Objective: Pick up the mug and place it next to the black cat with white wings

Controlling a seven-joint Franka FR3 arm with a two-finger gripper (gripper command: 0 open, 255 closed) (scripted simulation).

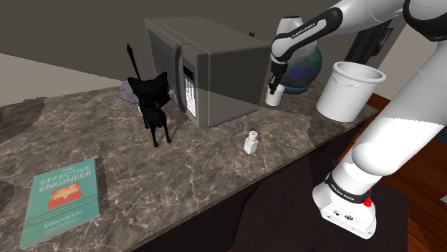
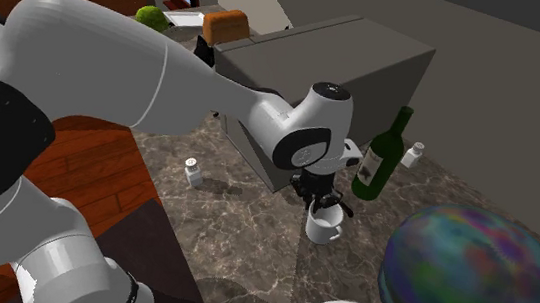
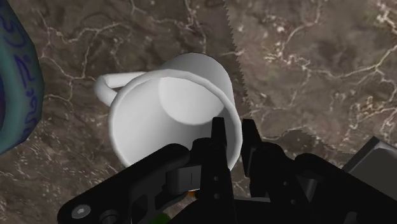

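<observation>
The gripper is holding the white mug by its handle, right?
Not quite. The gripper clasps the white mug by its rim, on the side away from the handle, as the wrist view shows.

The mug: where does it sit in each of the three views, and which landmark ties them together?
Shoulder view: mug upper middle, right of the microwave, under the claw.
Second exterior view: mug lower middle, beside the green bottle.
Wrist view: mug at centre, its rim between the claw's fingers.
Shared landmark: the multicoloured vase next to it.
</observation>
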